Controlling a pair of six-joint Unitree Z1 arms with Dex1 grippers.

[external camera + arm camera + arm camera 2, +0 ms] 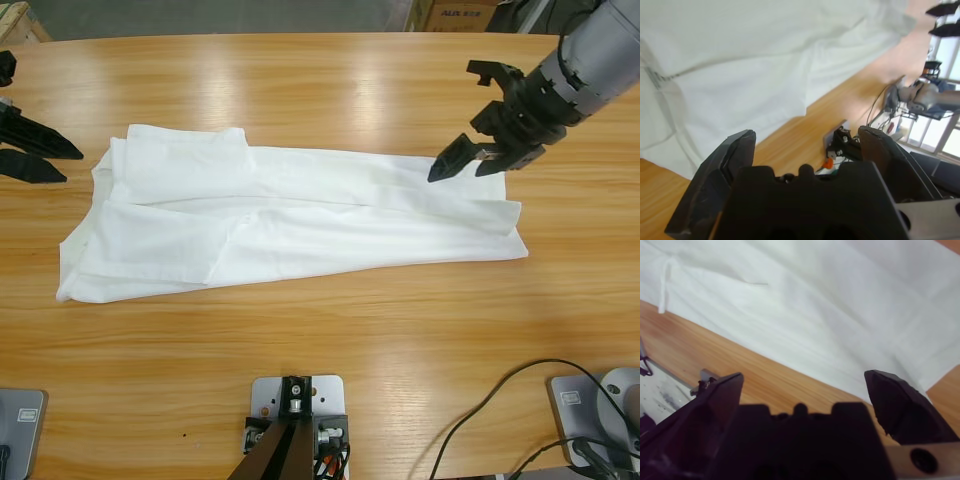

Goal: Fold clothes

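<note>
Table point(330, 80) bears your shirt point(300, 225), lying as a long band with its sides apparently folded in, so your right gripper point(455, 125) hovers wide open over one end and your left gripper point(70, 166) gapes beside the opposite end, probably ready to pinch.

the picture's left edge cuts off one end effector point(30, 150); the t-shirt's point(300, 220) chest text point(654, 77) is unreadable.
</note>
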